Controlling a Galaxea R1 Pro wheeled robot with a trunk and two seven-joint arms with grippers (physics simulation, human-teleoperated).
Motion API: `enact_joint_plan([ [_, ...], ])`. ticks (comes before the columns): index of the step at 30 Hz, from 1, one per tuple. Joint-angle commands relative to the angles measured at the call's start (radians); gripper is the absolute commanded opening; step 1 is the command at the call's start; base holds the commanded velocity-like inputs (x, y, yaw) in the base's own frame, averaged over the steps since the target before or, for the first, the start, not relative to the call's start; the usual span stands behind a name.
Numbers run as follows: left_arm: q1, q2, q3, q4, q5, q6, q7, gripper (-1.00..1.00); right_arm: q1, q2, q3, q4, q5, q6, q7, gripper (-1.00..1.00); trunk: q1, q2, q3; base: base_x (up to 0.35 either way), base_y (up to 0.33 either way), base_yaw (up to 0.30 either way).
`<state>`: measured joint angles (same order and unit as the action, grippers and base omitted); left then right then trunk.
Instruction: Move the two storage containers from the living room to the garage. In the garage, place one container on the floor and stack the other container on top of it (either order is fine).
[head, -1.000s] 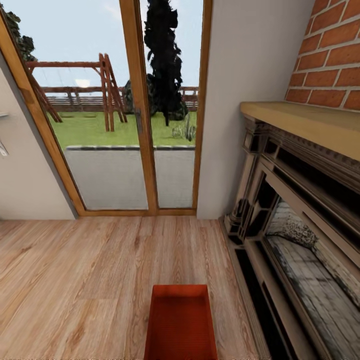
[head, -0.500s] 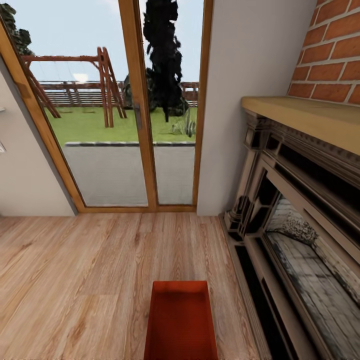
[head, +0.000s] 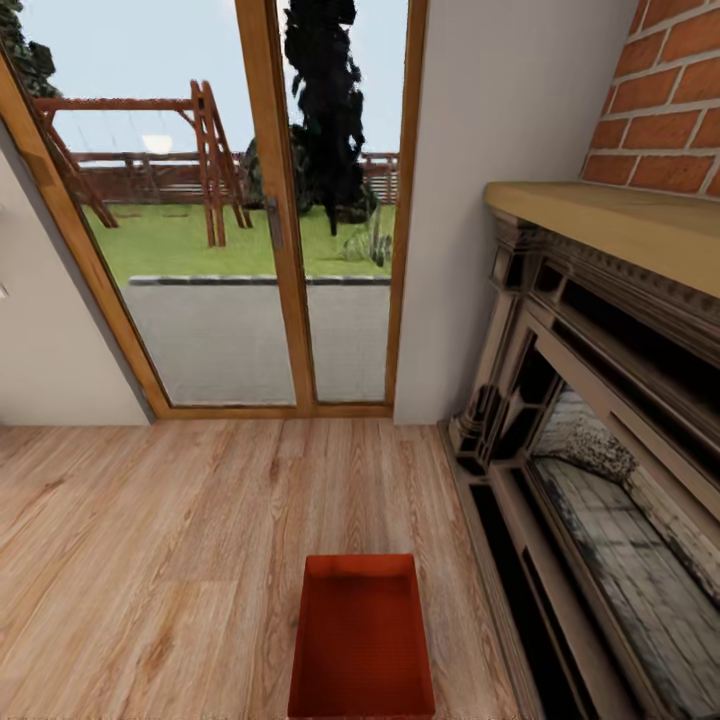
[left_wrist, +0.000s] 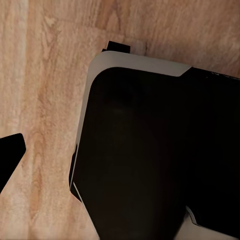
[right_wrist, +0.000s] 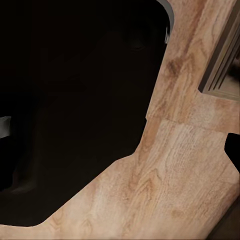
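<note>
one bin (head: 361, 640) sits on the wood floor (head: 150, 560) of the living room, dead ahead and low in the head view, open top up, its near end cut off by the frame edge. landmark: the fireplace (head: 590, 440). the bin lies just beside the fireplace's base, with a narrow strip of planks between them, long axis running parallel to the hearth front. beyond the bin, past the fireplace's far corner, a glass door (head: 270, 210) gives onto a lawn. second bin: not accounted for here.

hands: wrist views give dark robot body over planks, plus a black tip at a frame edge in each. cannot tell whether either hand is released or clenched; nothing seen grasped.

risks, as judged:
- base rolling on toward the bin could nudge it, skewing it against the fireplace plinth and spoiling the two-sided approach.
- right arm has little room between bin and fireplace; an elbow or hand may strike the moulding on the way down.
- smooth straight walls offer little purchase; an uneven squeeze could tip the bin on lifting.
</note>
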<state>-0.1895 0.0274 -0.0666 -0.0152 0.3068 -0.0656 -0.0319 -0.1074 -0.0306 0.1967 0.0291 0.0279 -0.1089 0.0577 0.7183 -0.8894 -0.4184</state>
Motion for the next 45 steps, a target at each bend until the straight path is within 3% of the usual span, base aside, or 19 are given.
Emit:
enact_joint_plan([
  [1, -0.001, 0.0, -0.007, 0.001, 0.01, -0.003, -0.003, 1.0, -0.001, 0.0, 0.003, 0.003, 0.003, -0.006, 0.002, 1.0, 0.0, -0.001, -0.003, 0.0, 0.0, 0.0],
  [45, -0.001, 0.0, -0.007, 0.001, 0.009, -0.003, -0.003, 1.0, -0.002, 0.0, 0.003, 0.003, 0.003, -0.006, 0.001, 1.0, 0.0, -0.001, -0.072, 0.0, 0.0, -0.023],
])
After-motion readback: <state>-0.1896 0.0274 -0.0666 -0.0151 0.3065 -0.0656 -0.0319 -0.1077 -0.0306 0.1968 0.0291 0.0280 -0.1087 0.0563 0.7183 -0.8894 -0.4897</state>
